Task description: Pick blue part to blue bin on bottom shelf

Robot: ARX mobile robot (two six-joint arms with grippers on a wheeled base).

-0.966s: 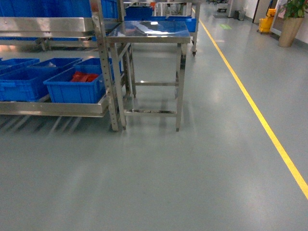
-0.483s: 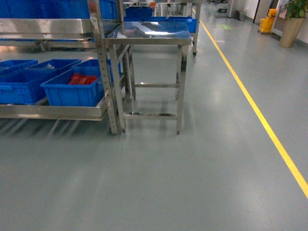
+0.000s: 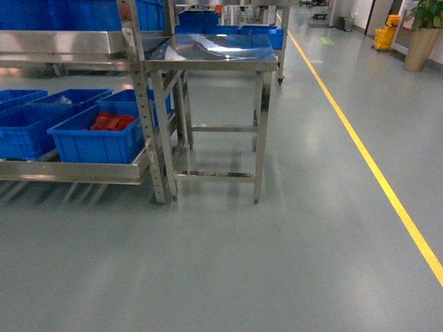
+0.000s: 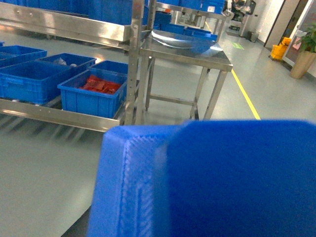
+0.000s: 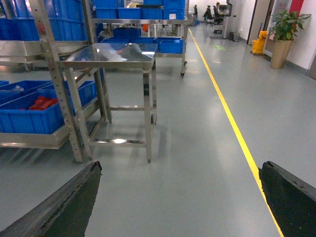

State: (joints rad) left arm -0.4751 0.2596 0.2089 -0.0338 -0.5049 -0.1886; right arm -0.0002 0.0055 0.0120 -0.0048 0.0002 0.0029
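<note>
- Filling the lower part of the left wrist view, the dark-blue blocky plastic part (image 4: pixel 207 182) sat right against the lens, with a ribbed, rounded edge on its left side.
- The left gripper's jaws stood partly open, most likely closed on that part.
- The right gripper (image 5: pixel 178 170) was spread wide, its dark fingers (image 5: pixel 64 202) at either lower corner with only grey floor (image 5: pixel 187 148) between them.
- Well apart from the part, the deep plain-walled blue plastic bin (image 3: pixel 24 131) stood on the bottom stainless-steel shelf (image 3: pixel 76 171) of the rack.
- Just beside it on the same shelf sat a like blue crate holding red material (image 3: pixel 97 135).
- Right of the rack stood a shiny steel table (image 3: pixel 208 50), touching the rack's post.
- A yellow floor line (image 3: pixel 374 173) ran along the aisle further right.
</note>
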